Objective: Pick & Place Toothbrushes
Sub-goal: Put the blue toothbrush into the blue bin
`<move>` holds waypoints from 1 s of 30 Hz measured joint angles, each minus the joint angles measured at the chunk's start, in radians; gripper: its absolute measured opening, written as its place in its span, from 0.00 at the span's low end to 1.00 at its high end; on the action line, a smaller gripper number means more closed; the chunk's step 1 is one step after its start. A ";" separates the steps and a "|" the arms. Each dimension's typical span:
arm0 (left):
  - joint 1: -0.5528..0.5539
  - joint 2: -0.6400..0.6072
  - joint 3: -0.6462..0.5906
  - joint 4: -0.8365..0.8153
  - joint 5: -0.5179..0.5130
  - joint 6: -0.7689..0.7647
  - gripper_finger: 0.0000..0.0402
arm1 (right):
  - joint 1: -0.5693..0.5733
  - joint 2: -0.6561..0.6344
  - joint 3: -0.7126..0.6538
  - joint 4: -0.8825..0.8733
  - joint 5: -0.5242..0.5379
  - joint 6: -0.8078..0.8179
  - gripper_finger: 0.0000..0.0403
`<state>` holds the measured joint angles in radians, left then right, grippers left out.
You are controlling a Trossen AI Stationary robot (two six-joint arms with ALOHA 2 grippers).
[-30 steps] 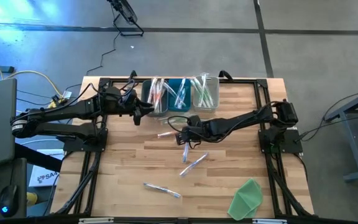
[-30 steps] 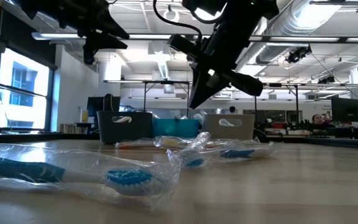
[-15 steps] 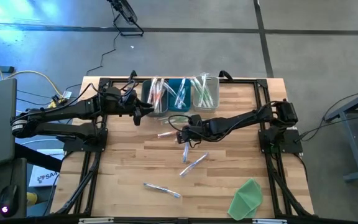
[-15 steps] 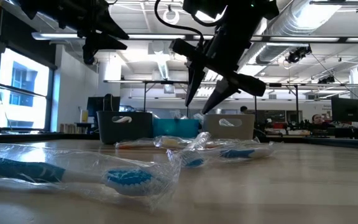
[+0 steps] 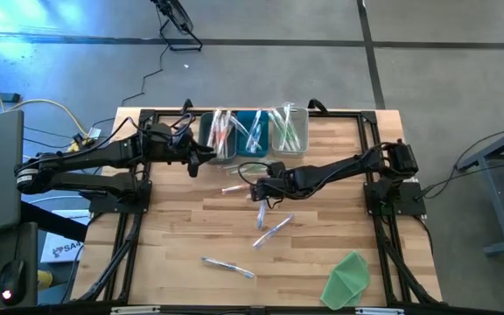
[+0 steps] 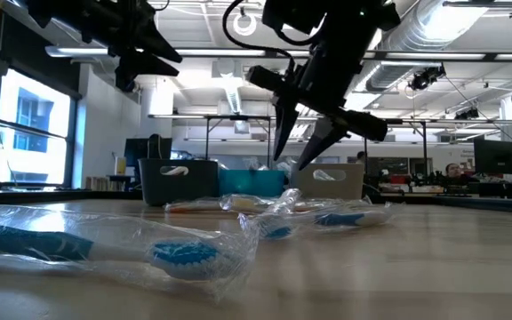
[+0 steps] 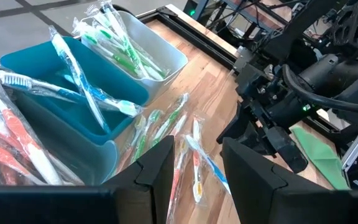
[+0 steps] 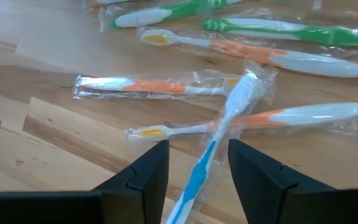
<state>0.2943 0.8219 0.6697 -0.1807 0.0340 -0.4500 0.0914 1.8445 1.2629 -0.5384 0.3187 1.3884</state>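
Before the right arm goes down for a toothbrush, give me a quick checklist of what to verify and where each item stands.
1. Right gripper open: ok.
2. Nothing between its fingers: ok.
3. Target under it: ok, a wrapped blue toothbrush lies in line with the fingers.
4. Target lying alone: not ok, it crosses an orange toothbrush.
5. Left gripper clear of the pick: ok, it hovers part open by the dark grey bin.
6. Room left in the bins: cannot tell.

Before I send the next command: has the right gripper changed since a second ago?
Yes. The right gripper has opened its fingers, which were shut then, and it hangs slightly lower toward the grey bin behind it, holding nothing.
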 joint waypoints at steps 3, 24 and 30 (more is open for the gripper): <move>0.000 0.000 0.000 -0.003 0.000 0.000 0.33 | 0.000 0.018 -0.001 -0.001 -0.004 0.004 0.39; 0.000 0.000 0.000 -0.005 -0.003 0.000 0.33 | 0.000 0.065 -0.002 0.016 -0.014 0.033 0.39; 0.000 0.000 0.000 -0.011 -0.003 0.000 0.33 | 0.003 0.118 -0.002 0.063 -0.063 0.039 0.39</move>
<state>0.2943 0.8223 0.6693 -0.1915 0.0307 -0.4500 0.0945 1.9624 1.2610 -0.4754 0.2557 1.4273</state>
